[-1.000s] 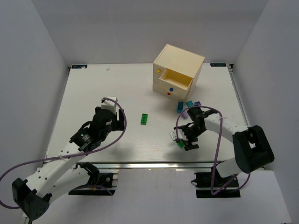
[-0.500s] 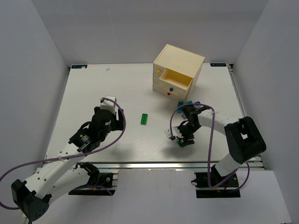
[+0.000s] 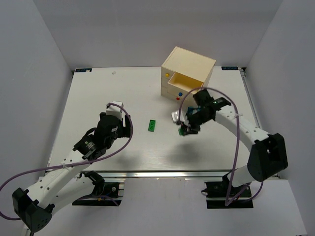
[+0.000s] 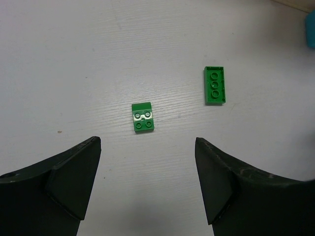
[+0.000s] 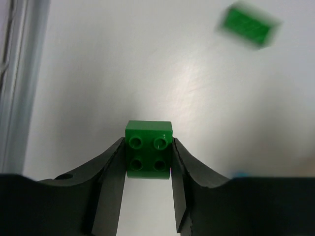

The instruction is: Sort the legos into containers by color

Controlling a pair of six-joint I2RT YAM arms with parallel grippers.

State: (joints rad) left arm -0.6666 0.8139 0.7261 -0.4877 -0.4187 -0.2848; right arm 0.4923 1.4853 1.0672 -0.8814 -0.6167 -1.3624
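My right gripper (image 5: 148, 147) is shut on a dark green 2x2 lego (image 5: 148, 156), held clear above the table. In the top view that gripper (image 3: 184, 130) hangs just in front of the cream chest (image 3: 194, 61), whose top drawer (image 3: 187, 82) stands pulled out. My left gripper (image 4: 146, 147) is open over bare table, with a small green lego (image 4: 142, 118) a short way ahead of its fingers and a longer green lego (image 4: 214, 85) further off to the right. From above, one green lego (image 3: 152, 126) lies mid-table. The right arm hides the legos beside the chest.
A metal rail (image 5: 15, 73) runs along the table's edge in the right wrist view. A blurred green lego (image 5: 248, 24) lies far below that gripper. A teal shape (image 4: 311, 29) shows at the left wrist view's right edge. White walls enclose the table.
The right gripper closed on the dark green lego near the front edge, lifted it and carried it toward the chest. The left arm has not moved.
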